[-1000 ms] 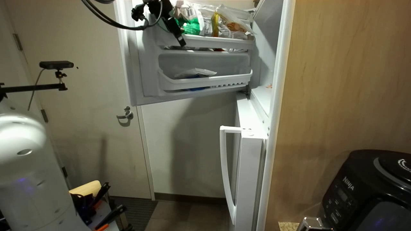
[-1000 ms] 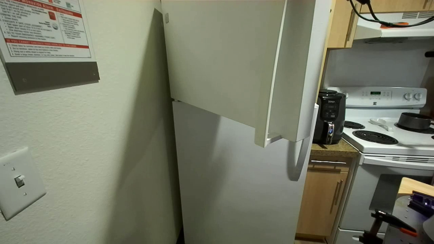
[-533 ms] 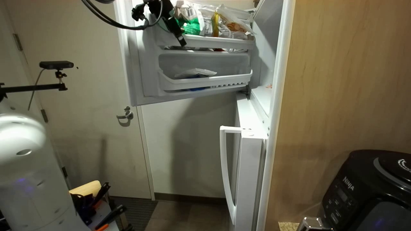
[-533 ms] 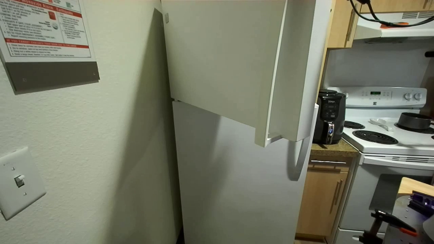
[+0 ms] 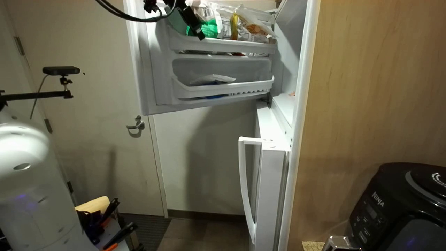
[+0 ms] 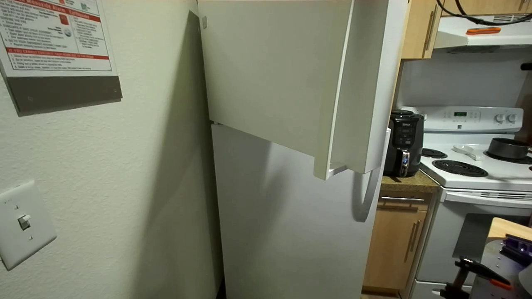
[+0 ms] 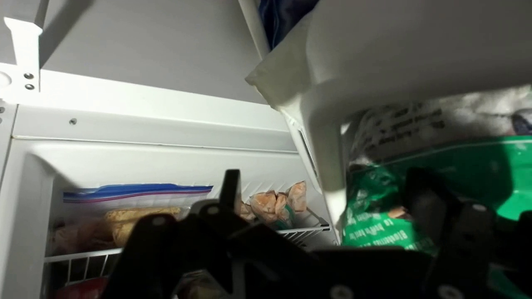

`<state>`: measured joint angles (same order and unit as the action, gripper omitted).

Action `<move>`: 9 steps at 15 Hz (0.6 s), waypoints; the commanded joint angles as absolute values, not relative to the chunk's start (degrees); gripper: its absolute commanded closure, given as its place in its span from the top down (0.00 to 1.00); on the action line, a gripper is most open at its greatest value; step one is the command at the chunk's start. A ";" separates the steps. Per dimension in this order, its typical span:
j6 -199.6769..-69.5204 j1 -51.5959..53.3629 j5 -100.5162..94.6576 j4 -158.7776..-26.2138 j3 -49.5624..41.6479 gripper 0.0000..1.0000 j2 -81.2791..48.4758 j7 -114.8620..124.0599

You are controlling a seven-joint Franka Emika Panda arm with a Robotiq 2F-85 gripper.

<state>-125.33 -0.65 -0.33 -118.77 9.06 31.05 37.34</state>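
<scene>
Gripper (image 7: 325, 176) stands spread wide, empty. Green bag (image 5: 210, 29), in door bin (image 5: 240, 46), lies just ahead, to one side; contact, long axis unclear from here.

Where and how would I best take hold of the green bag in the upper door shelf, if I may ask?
I'd pinch the green bag by its upper part, from above: it rises past the white shelf rail, which crosses its lower front, and its wrinkled film looks soft.
</scene>
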 commanded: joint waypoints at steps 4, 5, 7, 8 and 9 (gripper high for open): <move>-124.93 -1.69 -1.05 -117.64 12.49 1.00 32.85 38.54; -124.90 -1.76 -1.11 -117.47 12.73 1.00 33.06 38.53; -125.00 -2.05 -1.41 -117.32 13.22 1.00 33.62 38.71; -125.09 -2.23 -1.64 -117.38 13.45 1.00 33.97 38.83; -125.13 -2.50 -1.94 -117.49 13.75 1.00 34.38 39.05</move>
